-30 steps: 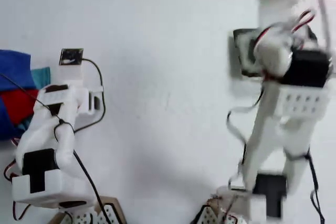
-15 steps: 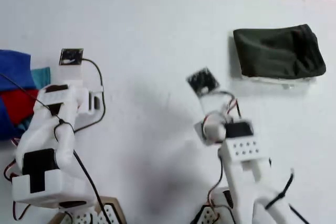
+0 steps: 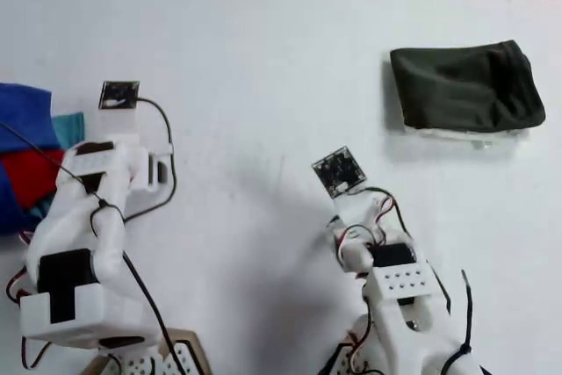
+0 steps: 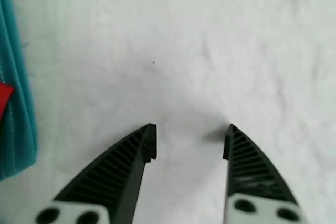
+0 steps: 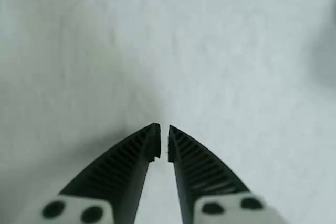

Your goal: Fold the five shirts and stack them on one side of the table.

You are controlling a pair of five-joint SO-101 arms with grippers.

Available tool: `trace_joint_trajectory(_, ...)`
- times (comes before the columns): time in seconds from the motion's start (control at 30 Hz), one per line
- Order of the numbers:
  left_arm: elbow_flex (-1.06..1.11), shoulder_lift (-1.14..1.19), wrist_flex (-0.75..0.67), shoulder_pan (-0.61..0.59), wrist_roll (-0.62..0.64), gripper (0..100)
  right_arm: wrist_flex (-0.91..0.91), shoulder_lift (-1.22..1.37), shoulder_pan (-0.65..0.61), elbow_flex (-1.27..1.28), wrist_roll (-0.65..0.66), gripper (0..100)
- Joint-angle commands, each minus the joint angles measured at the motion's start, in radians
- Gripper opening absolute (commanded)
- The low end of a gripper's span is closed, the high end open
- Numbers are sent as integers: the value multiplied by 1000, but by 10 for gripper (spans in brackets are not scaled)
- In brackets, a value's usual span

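Ideally the part-open, empty left jaws pinch one shirt off the pile (image 3: 26, 169) while the near-closed, empty right jaws wait.

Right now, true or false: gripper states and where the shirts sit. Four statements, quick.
1. The left gripper is open over the white table. True.
2. The right gripper is shut on a shirt. False: it is shut on nothing, over bare table.
3. The folded dark shirt lies flat on the table. True.
4. The pile of blue, red and teal shirts sits right beside the folded dark shirt. False: it is at the opposite edge of the table.
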Motion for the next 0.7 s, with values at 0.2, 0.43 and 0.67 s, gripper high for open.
trace_joint_trajectory(0.2, -246, -66, 245, -64, -9, 233, -28, -28, 41, -5, -8, 38)
trace_joint_trajectory(0.43, -645, 9, 382, -407, -215, 234, -28, -28, 41, -5, -8, 38)
trace_joint_trajectory(0.67, -1099, 362, 562, -664, -305, 234, -28, -28, 41, -5, -8, 38)
